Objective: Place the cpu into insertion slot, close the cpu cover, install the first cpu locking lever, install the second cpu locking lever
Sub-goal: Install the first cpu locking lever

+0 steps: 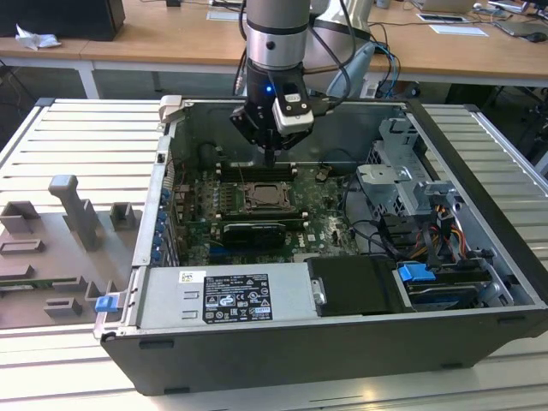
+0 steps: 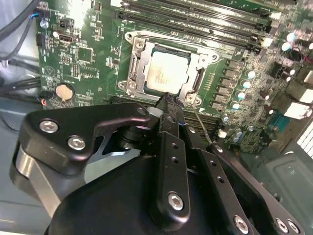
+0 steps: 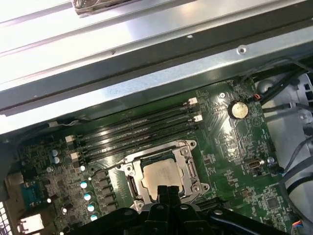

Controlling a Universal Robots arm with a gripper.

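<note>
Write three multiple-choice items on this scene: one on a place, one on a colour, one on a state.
1. Where is the cpu? A in the insertion slot; B between the jaws; C on a memory slot.
2. What colour is the motherboard? A blue; B green; C red.
3. How do the jaws of the gripper stand? A wide open; B shut on the cpu; C shut, empty.
A: the chip lies inside the socket's metal rim. B: the board is green in both wrist views. C: they meet with nothing between them.
</note>
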